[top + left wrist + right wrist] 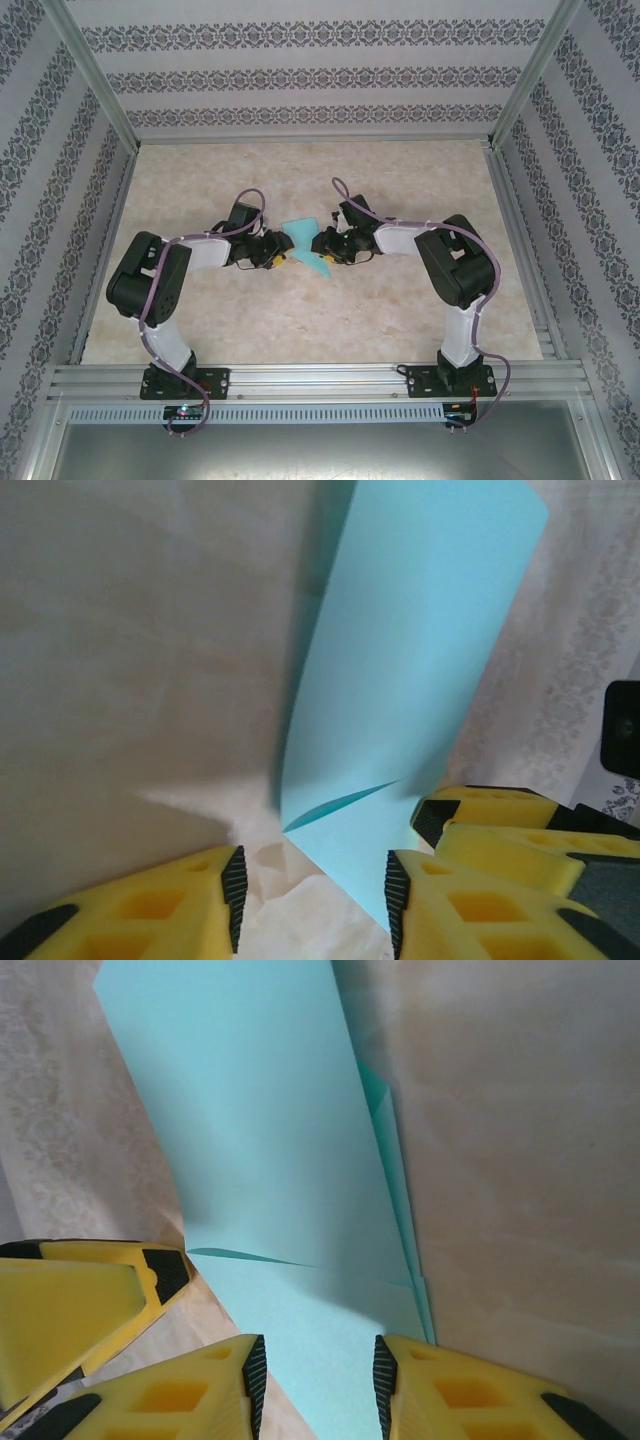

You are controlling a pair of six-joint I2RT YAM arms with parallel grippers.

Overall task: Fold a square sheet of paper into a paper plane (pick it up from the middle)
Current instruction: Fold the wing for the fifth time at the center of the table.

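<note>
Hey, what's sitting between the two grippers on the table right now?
A thin turquoise paper sheet, partly folded, lies between the left gripper and the right gripper. The top view shows it.

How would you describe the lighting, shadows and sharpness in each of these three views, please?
Top external: soft, even light with no glare; the square sheet of paper is small but crisp. Left wrist: the paper throws a dark shadow band onto the table on its left, and the yellow fingers near the lens look soft. Right wrist: the paper is bright, with a soft shadow just below its crease.
</note>
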